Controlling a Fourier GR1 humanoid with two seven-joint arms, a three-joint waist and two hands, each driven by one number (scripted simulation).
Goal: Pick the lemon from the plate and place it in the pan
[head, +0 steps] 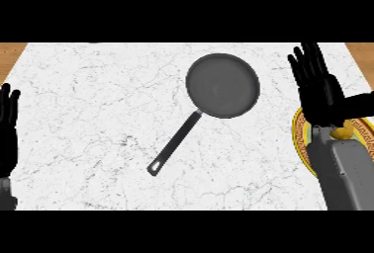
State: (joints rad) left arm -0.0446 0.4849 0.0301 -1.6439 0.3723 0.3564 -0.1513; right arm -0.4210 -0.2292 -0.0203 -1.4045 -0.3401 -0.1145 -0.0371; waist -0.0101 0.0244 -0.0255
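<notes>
Lemon (340, 132) on the plate (298, 129), mostly hidden beneath the right hand (319, 89), whose fingers are straight and open above it. Left hand (7, 123) rests open at the left edge. Step: reach; next, a descent and grasp, then carry to the pan (223, 85).

tabletop (95, 108): white marble with grey veins
edges (11, 49): brown wood strips at both upper corners
</notes>
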